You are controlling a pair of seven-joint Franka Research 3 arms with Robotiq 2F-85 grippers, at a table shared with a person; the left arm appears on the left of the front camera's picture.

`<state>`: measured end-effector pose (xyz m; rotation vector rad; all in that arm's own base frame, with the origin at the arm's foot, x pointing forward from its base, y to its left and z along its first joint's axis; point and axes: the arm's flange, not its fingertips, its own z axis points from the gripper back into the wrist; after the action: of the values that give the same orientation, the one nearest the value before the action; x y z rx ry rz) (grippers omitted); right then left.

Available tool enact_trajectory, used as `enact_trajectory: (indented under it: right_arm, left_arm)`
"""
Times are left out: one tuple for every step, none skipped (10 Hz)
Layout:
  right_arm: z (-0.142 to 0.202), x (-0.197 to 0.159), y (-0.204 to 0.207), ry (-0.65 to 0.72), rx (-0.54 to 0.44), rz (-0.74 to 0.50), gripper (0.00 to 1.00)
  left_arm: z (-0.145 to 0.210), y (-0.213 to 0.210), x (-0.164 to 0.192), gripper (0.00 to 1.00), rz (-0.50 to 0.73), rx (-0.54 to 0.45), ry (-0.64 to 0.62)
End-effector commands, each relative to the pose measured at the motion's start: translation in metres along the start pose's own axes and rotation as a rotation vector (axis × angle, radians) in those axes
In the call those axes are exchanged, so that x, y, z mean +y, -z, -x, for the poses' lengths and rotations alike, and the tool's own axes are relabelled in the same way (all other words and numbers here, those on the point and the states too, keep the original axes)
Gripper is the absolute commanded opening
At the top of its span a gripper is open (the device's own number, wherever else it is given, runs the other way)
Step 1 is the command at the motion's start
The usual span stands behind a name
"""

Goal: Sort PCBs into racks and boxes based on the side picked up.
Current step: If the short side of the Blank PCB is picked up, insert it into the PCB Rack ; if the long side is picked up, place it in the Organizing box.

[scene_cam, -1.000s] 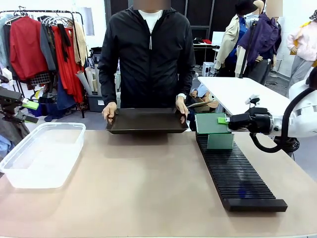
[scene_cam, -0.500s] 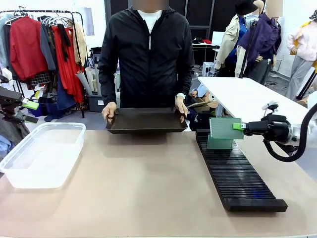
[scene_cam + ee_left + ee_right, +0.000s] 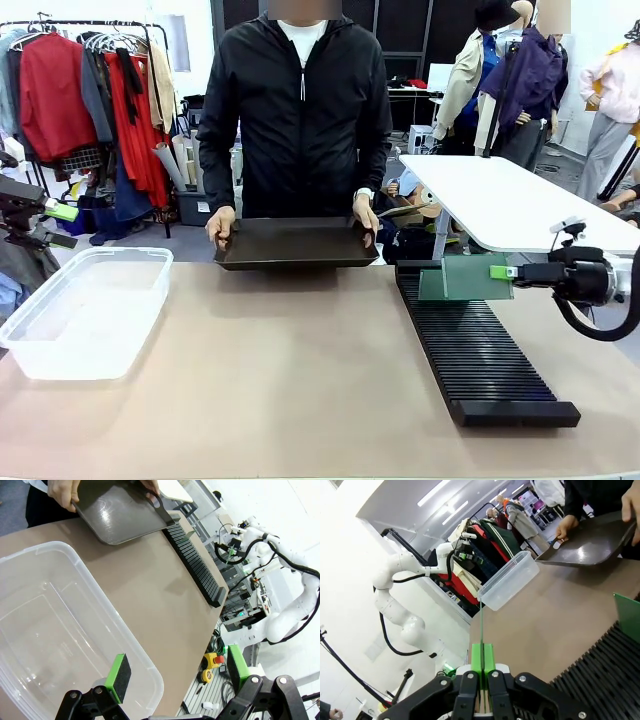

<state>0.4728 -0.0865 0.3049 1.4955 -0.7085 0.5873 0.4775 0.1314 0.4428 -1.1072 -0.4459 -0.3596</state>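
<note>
One PCB hung over the rack.
The right claw was clamped on its edge; the left claw stood apart.

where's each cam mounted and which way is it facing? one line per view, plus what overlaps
Front: fixed on the robot's side, faces the person across the table; right gripper holds a PCB over the rack.
Left wrist: along the open left gripper, above the box; the right arm shows farther off.
Right wrist: along the shut right gripper, PCB edge-on; the left arm shows farther off.
Shared: tray, box, rack.
</note>
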Motion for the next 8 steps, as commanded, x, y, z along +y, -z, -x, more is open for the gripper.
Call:
enact_trajectory:
  right_arm:
    - [0.010, 0.011, -0.006, -0.093, 0.005, 0.029, 0.00]
    - [0.013, 0.007, -0.008, -0.167, 0.005, 0.040, 0.00]
    - [0.017, -0.001, -0.008, -0.216, 0.009, 0.063, 0.00]
    - [0.023, -0.008, -0.008, -0.238, 0.007, 0.065, 0.00]
    - [0.028, -0.012, -0.009, -0.261, 0.003, 0.067, 0.00]
    - [0.033, -0.014, -0.009, -0.303, 0.002, 0.086, 0.00]
    - [0.038, -0.017, -0.009, -0.331, -0.001, 0.090, 0.00]
    - [0.042, -0.019, -0.008, -0.343, -0.003, 0.091, 0.00]
  left_arm:
    - [0.000, 0.000, -0.003, 1.00, -0.004, -0.001, -0.002]
    - [0.000, 0.000, -0.003, 1.00, -0.004, -0.001, -0.002]
    - [0.000, 0.000, -0.003, 1.00, -0.004, -0.001, -0.002]
    - [0.000, 0.000, -0.003, 1.00, -0.004, -0.001, -0.002]
    - [0.000, 0.000, -0.003, 1.00, -0.004, -0.001, -0.002]
    - [0.000, 0.000, -0.003, 1.00, -0.004, -0.001, -0.002]
    - [0.000, 0.000, -0.003, 1.00, -0.004, -0.001, -0.002]
    - [0.000, 0.000, -0.003, 1.00, -0.004, -0.001, -0.002]
